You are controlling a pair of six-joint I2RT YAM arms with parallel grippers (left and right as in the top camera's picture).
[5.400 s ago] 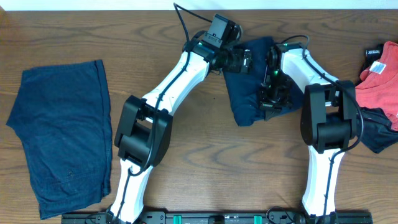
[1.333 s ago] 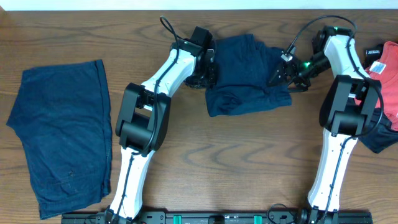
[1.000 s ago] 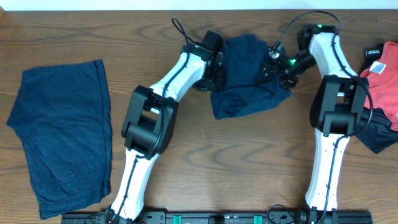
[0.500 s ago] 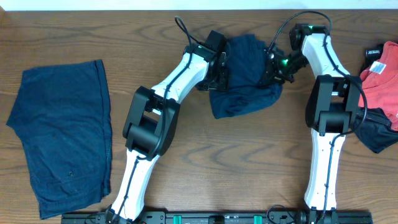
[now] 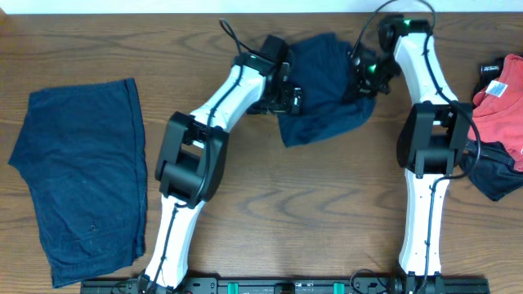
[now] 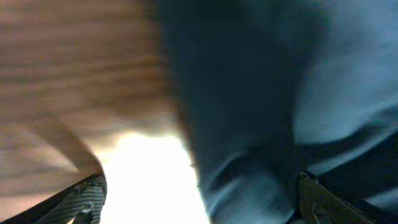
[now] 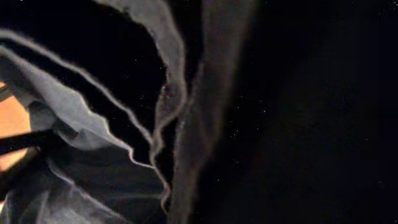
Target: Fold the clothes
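A crumpled navy garment (image 5: 323,90) lies at the back middle of the table, and a second one of the clothes (image 5: 82,180) is spread flat at the far left. My left gripper (image 5: 288,96) stands at the crumpled garment's left edge. In the left wrist view it (image 6: 200,194) is wide open, with cloth (image 6: 261,106) under its right half. My right gripper (image 5: 365,75) is at the garment's right edge, shut on a bunch of it. Folds of dark cloth (image 7: 93,118) fill the right wrist view and hide the fingers.
A red cloth (image 5: 500,102) and a dark cloth (image 5: 494,175) lie at the right edge. A small black item (image 5: 490,68) sits by the red cloth. Bare wood table (image 5: 310,212) lies in front of both arms.
My left gripper has come down, still open, at the garment's left edge. My right gripper has shut on the right edge and pulled it toward the back, bunching the cloth.
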